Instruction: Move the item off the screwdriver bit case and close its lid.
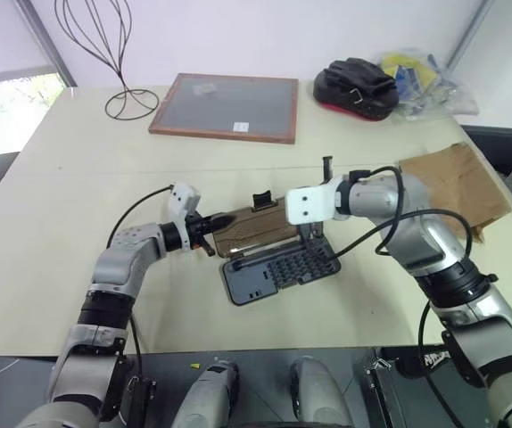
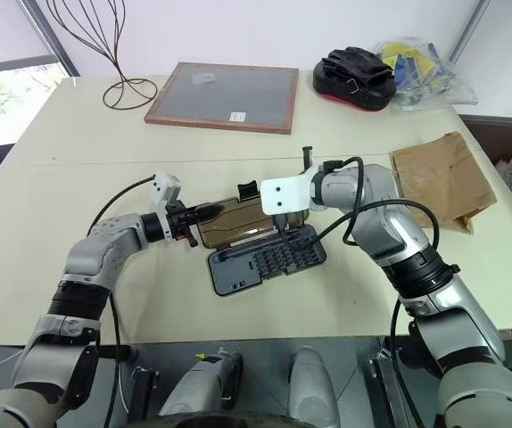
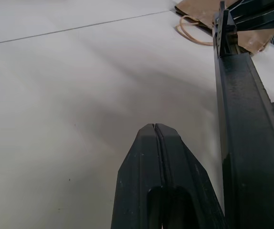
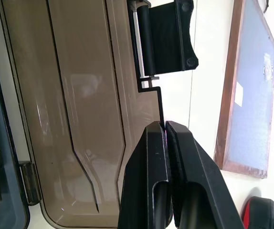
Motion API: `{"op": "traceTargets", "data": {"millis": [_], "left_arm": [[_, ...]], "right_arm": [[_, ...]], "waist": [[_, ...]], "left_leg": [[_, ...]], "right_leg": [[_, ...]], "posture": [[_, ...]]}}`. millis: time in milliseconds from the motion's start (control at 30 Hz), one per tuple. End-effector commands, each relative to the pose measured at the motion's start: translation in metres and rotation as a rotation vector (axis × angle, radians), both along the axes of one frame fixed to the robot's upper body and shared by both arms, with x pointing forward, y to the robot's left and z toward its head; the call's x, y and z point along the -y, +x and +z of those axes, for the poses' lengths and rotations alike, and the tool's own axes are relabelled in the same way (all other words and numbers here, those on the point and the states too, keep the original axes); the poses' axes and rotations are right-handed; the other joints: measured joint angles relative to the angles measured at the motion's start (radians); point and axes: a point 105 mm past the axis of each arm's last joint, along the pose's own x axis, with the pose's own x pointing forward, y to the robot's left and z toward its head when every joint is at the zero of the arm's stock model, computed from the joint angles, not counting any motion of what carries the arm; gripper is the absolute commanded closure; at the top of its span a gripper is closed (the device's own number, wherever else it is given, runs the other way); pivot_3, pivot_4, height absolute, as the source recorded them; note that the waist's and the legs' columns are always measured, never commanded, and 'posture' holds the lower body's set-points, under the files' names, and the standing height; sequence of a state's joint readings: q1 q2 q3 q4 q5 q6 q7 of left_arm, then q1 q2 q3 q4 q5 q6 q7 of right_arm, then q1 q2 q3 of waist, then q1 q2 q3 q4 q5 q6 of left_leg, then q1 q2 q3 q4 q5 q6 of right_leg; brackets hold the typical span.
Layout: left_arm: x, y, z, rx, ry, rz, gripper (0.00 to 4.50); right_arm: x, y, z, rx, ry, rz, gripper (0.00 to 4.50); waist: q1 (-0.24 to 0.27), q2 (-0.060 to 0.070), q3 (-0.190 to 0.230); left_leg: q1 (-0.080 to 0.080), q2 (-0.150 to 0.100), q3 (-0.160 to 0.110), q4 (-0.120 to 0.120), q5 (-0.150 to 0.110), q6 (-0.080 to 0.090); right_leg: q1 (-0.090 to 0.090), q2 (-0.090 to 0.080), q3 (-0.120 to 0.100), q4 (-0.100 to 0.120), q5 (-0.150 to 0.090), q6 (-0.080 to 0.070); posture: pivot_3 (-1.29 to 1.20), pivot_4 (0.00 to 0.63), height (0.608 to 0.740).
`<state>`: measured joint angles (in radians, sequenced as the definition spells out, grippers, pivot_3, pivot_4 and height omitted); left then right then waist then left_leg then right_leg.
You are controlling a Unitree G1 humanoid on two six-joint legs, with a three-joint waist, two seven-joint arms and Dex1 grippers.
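Observation:
The screwdriver bit case (image 1: pixel 283 269) lies open at the table's middle, rows of bits showing in its grey tray. Its lid (image 1: pixel 254 230), smoky brown with a black latch tab (image 1: pixel 261 200), stands tilted up from the hinge. My right gripper (image 4: pixel 164 126) is shut on the lid's free edge beside the latch. At the lid's left end my left gripper (image 1: pixel 223 219) is shut and empty, pointing at the lid, which appears edge-on (image 3: pixel 244 119) in the left wrist view. The item, a crinkled brown paper bag (image 1: pixel 457 185), lies flat on the table to the right, apart from the case.
A wood-framed grey board (image 1: pixel 227 107) lies at the back, with a wire stand (image 1: pixel 124 85) to its left. A black pouch (image 1: pixel 359 87) and a plastic bag (image 1: pixel 427 78) sit at the back right. The table's front edge (image 1: pixel 265 346) runs close below the case.

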<state>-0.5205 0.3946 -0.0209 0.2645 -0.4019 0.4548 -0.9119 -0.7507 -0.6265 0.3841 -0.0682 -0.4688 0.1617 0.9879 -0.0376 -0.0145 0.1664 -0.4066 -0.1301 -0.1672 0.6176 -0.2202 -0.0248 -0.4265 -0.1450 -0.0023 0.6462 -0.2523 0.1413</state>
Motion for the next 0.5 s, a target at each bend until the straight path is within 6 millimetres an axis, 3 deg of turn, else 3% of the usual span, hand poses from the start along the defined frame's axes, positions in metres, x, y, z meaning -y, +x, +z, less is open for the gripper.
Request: {"op": "traceTargets", "data": {"millis": [33,267,367,500], "left_arm": [[0.003,-0.003,0.009,0.037,0.003,-0.027,4.50],[0.005,-0.004,0.009,0.037,0.008,-0.041,4.50],[0.007,-0.005,0.010,0.040,0.008,-0.053,4.50],[0.016,-0.018,0.021,0.059,0.009,-0.131,4.50]], "right_arm": [[-0.001,0.002,0.018,0.063,0.016,-0.002,3.58],[0.018,0.002,0.019,-0.008,-0.019,-0.053,0.02],[0.031,0.000,0.023,-0.056,-0.017,-0.089,0.02],[0.070,-0.013,0.029,-0.172,0.005,-0.188,0.02]], "waist": [[0.000,0.000,0.000],[0.002,0.000,0.000],[0.003,0.000,0.000],[0.007,0.000,0.000]], "left_leg": [[0.000,0.000,0.000,0.000,0.000,0.000],[0.000,0.000,0.000,0.000,0.000,0.000],[0.000,0.000,0.000,0.000,0.000,0.000],[-0.001,0.000,0.000,0.001,0.000,0.001]], "right_leg": [[0.000,0.000,0.000,0.000,0.000,0.000],[0.000,0.000,0.000,0.000,0.000,0.000],[0.000,0.000,0.000,0.000,0.000,0.000],[0.000,0.000,0.000,0.000,0.000,0.000]], "posture": [[0.00,0.150,0.734],[0.00,0.150,0.734],[0.00,0.150,0.734],[0.00,0.150,0.734]]}}
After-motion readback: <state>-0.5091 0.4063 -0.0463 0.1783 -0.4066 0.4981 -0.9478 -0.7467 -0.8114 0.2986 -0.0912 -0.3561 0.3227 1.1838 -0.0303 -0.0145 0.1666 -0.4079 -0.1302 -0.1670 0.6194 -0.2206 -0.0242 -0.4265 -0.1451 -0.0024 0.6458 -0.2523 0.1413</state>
